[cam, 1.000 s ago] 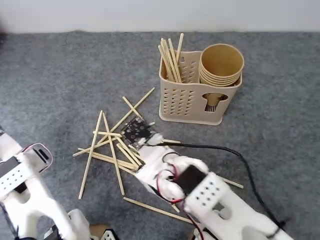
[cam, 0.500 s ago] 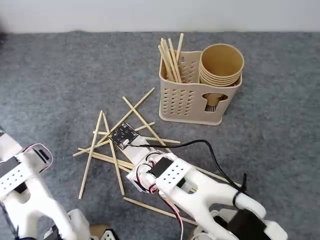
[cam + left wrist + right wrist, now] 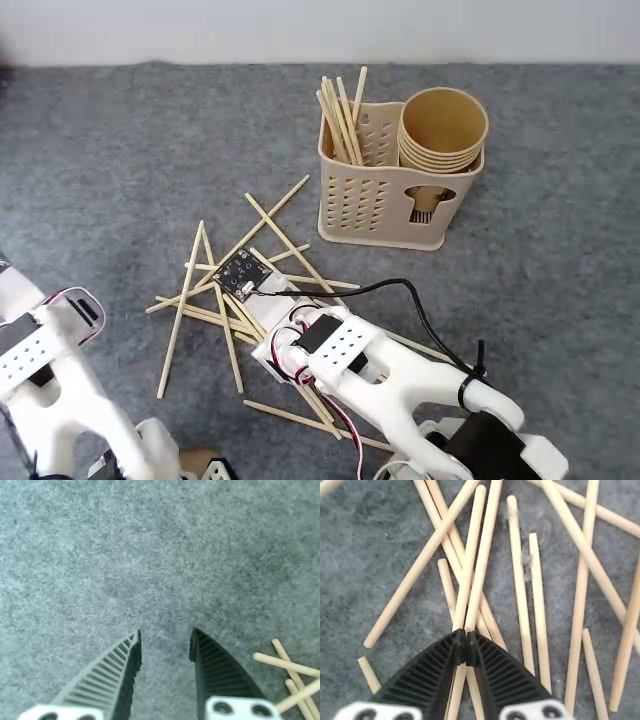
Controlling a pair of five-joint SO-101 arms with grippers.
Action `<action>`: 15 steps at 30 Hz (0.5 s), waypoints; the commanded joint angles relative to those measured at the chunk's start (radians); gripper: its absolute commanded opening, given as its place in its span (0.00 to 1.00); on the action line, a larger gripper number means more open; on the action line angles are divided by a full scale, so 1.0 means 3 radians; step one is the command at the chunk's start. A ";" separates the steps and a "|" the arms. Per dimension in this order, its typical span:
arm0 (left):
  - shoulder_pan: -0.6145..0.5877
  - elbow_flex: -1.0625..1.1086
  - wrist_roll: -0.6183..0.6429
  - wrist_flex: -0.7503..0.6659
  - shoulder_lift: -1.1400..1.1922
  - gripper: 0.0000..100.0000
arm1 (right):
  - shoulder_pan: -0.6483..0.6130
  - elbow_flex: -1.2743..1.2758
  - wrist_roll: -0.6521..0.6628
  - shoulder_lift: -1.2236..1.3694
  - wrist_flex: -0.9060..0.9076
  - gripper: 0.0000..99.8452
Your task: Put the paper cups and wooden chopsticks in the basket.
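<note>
Several loose wooden chopsticks [image 3: 225, 295] lie crossed on the grey carpet, left of the beige basket [image 3: 372, 205]. The basket holds a stack of paper cups [image 3: 443, 130] and several upright chopsticks [image 3: 340, 112]. My right gripper [image 3: 461, 641] is down in the pile, shut and empty, with wooden chopsticks under its fingertips. In the high view the right arm [image 3: 340, 350] covers the middle of the pile. My left gripper [image 3: 165, 640] is open over bare carpet, with chopstick ends [image 3: 287, 662] off to one side.
The left arm [image 3: 40, 370] sits at the near left corner of the high view. A black cable [image 3: 440, 335] trails from the right arm. One chopstick [image 3: 290, 418] lies apart near the front edge. Bare carpet spreads left of and behind the pile.
The right arm has swung left and lowered onto the pile. A few chopsticks near it have shifted. The left arm has kept still.
</note>
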 commanded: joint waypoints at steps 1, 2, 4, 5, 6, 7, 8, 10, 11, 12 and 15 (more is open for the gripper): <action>0.0031 -0.0023 0.0020 -0.0051 -0.0020 0.16 | -0.0028 -0.0056 0.0036 -0.0033 0.0013 0.01; 0.0031 -0.0023 0.0020 -0.0051 -0.0020 0.16 | -0.0033 -0.0097 0.0026 -0.0033 0.0074 0.01; 0.0031 -0.0023 0.0020 -0.0051 -0.0020 0.16 | -0.0033 -0.0245 0.0015 -0.0033 0.0304 0.04; 0.0031 -0.0023 0.0020 -0.0051 -0.0020 0.16 | -0.0033 -0.0343 0.0010 -0.0033 0.0437 0.06; 0.0031 -0.0023 0.0020 -0.0051 -0.0020 0.16 | -0.0028 -0.0450 0.0005 -0.0033 0.0586 0.08; 0.0031 -0.0023 0.0020 -0.0051 -0.0020 0.16 | -0.0028 -0.0563 -0.0031 -0.0033 0.0734 0.09; 0.0031 -0.0023 0.0020 -0.0051 -0.0020 0.16 | -0.0033 -0.0665 -0.0113 -0.0023 0.0846 0.10; 0.0031 -0.0023 0.0020 -0.0051 -0.0020 0.16 | -0.0038 -0.0823 -0.0220 -0.0003 0.0985 0.10; 0.0031 -0.0023 0.0020 -0.0051 -0.0020 0.16 | -0.0043 -0.0864 -0.0220 0.0008 0.1005 0.10; 0.0031 -0.0023 0.0020 -0.0051 -0.0020 0.16 | -0.0074 -0.0869 -0.0220 0.0008 0.1000 0.10; 0.0031 -0.0023 0.0020 -0.0051 -0.0020 0.16 | -0.0156 -0.0869 -0.0251 0.0028 0.0995 0.10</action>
